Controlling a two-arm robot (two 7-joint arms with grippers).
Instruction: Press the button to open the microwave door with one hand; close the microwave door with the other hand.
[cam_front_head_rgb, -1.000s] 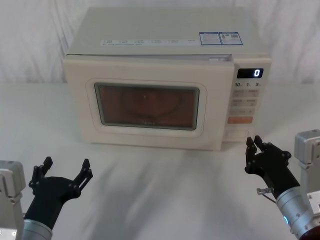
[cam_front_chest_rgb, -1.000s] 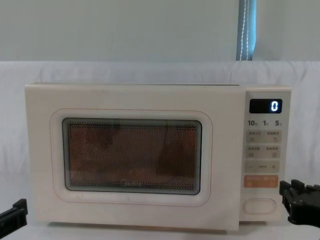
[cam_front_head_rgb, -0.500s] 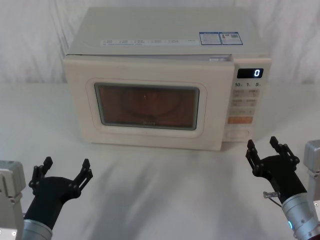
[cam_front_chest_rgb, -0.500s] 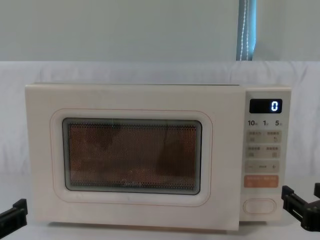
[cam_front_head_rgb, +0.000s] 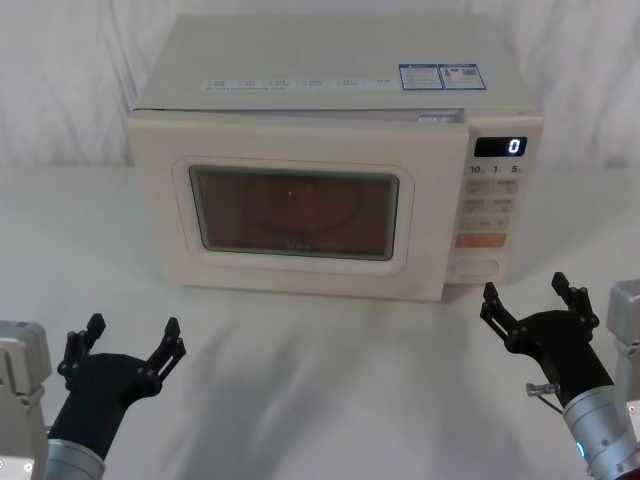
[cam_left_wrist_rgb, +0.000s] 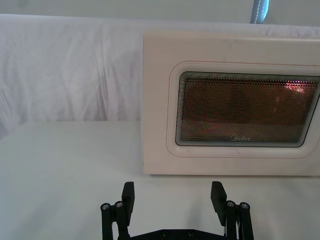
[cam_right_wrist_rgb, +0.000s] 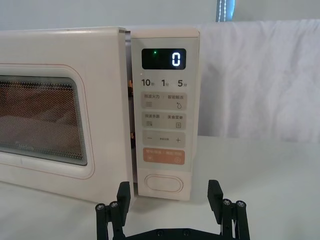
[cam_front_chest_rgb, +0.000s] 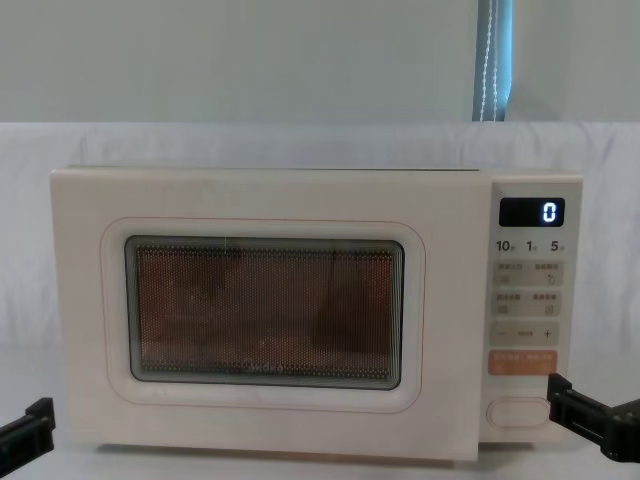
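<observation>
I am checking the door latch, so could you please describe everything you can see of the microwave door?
The microwave door is a large cream panel, plastic by the look of it, with a rounded dark mesh window, a thin pinkish outline and a small grey logo under the glass. The inside glows orange through the window. It stands upright, slightly ajar: its edge beside the control panel sits proud of the body, with a narrow gap showing there. Nothing touches it; both grippers are low and apart from it.

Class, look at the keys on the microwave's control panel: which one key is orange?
The orange rectangular key, directly above the wide cream-white pill-shaped button and below the small pale printed keys. It alone is coloured; the others are cream or pale.
</observation>
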